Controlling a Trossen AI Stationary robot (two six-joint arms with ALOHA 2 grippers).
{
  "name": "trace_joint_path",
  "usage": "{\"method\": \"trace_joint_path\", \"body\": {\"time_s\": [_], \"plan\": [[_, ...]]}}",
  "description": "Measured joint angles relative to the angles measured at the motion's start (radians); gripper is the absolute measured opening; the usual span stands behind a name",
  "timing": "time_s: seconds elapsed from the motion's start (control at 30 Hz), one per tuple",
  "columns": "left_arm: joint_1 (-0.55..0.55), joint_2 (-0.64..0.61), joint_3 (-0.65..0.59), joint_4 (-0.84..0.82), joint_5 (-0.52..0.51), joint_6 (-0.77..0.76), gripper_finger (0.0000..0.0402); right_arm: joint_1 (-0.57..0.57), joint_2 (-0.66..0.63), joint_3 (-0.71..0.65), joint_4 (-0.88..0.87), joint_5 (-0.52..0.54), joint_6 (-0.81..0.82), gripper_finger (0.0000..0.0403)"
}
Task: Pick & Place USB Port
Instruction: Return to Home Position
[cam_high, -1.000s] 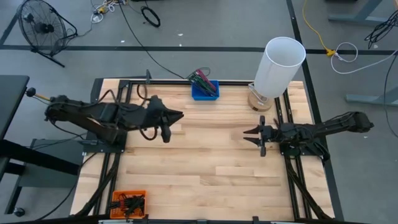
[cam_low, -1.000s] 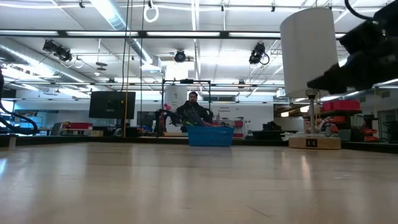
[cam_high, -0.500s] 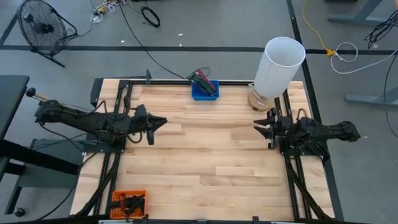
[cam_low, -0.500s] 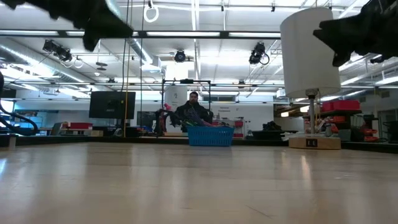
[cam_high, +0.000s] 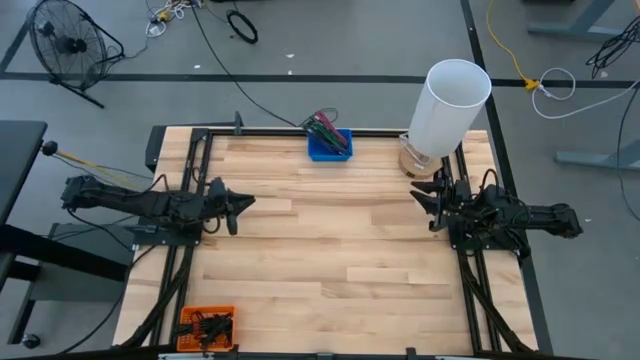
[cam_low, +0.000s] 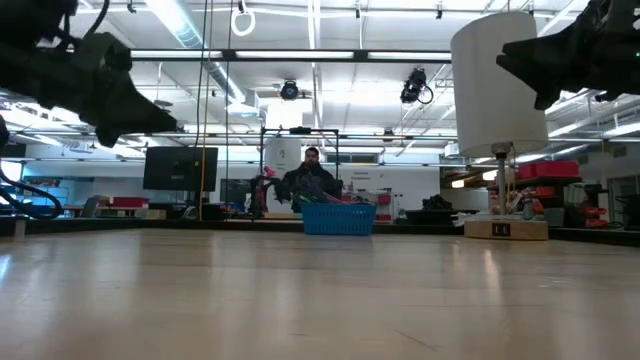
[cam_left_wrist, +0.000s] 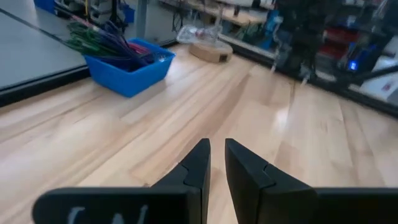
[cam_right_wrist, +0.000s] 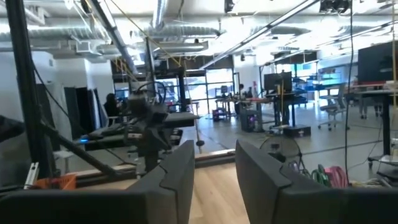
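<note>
I cannot make out a USB port in any view. A blue bin (cam_high: 329, 147) with green and pink cables stands at the table's far edge, and also shows in the left wrist view (cam_left_wrist: 127, 71). My left gripper (cam_high: 248, 203) hangs above the table's left side, pointing toward the right edge. Its fingers (cam_left_wrist: 217, 152) are open by a narrow gap with nothing between them. My right gripper (cam_high: 416, 197) hangs above the right side, pointing left and tipped slightly upward. It is open (cam_right_wrist: 214, 163) and holds nothing.
A tall white lamp shade (cam_high: 452, 100) on a wooden base stands at the far right corner, close behind my right gripper. An orange bin (cam_high: 207, 326) of dark parts sits at the near left corner. Bare wood lies between the arms. A person (cam_low: 312, 172) sits far behind the table.
My left gripper has drawn back toward the table's left edge and sunk lower, coming down into the low view. My right gripper has pulled back a little toward the right edge and tipped upward. Neither has changed its opening.
</note>
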Motion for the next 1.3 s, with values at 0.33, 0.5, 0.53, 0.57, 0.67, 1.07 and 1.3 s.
{"method": "trace_joint_path", "body": {"time_s": [0.33, 0.5, 0.53, 0.57, 0.67, 1.07, 1.3], "plan": [[0.056, -0.326, -0.083, 0.054, 0.008, -0.001, 0.0053, 0.028, 0.0, 0.0, 0.0, -0.001, 0.0, 0.0116], [0.097, -0.327, -0.105, 0.203, -0.015, 0.0, 0.0053, 0.029, 0.0, 0.0, 0.0, 0.0, -0.003, 0.0116], [0.099, -0.328, -0.118, 0.223, -0.019, 0.0, 0.0053, 0.029, 0.0, 0.0, 0.001, -0.001, -0.003, 0.0116], [0.103, -0.327, -0.124, 0.216, -0.02, 0.001, 0.0053, 0.029, 0.0, 0.0, 0.002, -0.001, -0.003, 0.0116], [0.13, -0.326, -0.124, 0.209, -0.02, -0.001, 0.0053, 0.029, 0.0, 0.0, 0.001, -0.001, -0.003, 0.0116], [0.279, -0.327, -0.124, 0.197, -0.012, 0.0, 0.0053, 0.029, 0.005, 0.0, 0.0, -0.011, 0.0, 0.0116], [0.347, -0.327, -0.124, 0.197, -0.011, 0.0, 0.0053, 0.028, 0.005, 0.001, -0.033, -0.009, -0.013, 0.0116]]}}
